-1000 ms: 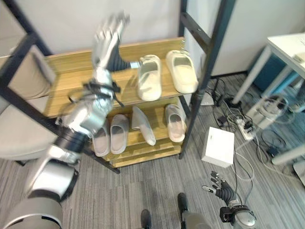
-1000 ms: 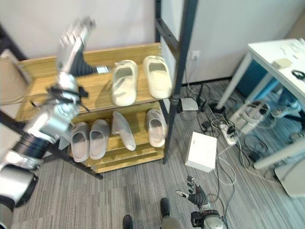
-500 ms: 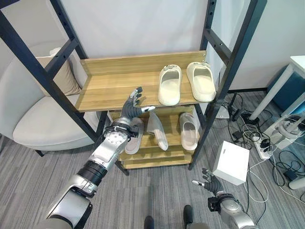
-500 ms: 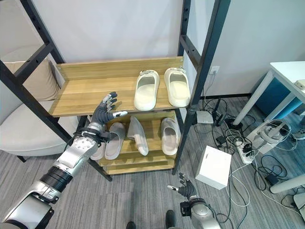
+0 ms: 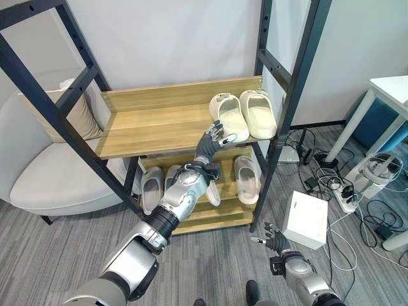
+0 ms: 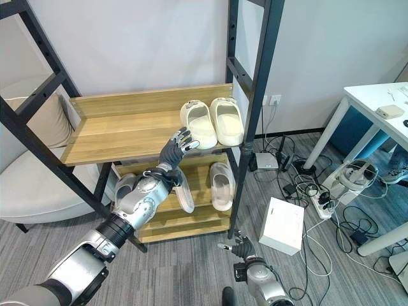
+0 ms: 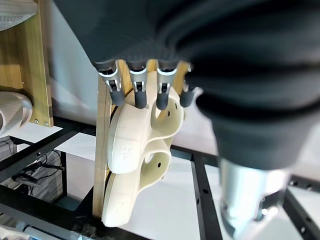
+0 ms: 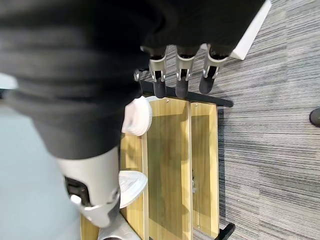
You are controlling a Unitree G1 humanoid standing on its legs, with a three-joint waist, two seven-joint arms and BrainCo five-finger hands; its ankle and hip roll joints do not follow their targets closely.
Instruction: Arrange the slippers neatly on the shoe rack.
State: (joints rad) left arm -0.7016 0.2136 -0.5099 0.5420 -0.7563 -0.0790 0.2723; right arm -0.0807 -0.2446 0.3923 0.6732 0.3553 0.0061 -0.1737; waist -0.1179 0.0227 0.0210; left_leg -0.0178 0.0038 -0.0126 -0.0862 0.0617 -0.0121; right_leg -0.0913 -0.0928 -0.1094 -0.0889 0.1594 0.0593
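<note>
Left hand [image 5: 210, 143] fingers [image 7: 140, 92] straight, released, just short of 2 cream slippers [image 5: 242, 115] paired on shoe rack [image 5: 153, 121] upper shelf; grey slippers [image 5: 245, 178] on lower shelf; right hand [image 5: 275, 242] relaxed, low over floor.

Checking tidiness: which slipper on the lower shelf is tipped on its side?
The grey slipper between the left pair and the flat right one; it stands on edge.

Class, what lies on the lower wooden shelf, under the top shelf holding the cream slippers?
On the lower wooden shelf: two grey slippers at left, one whitish slipper at right. The left hand and forearm cover much of a tilted slipper between them.
</note>
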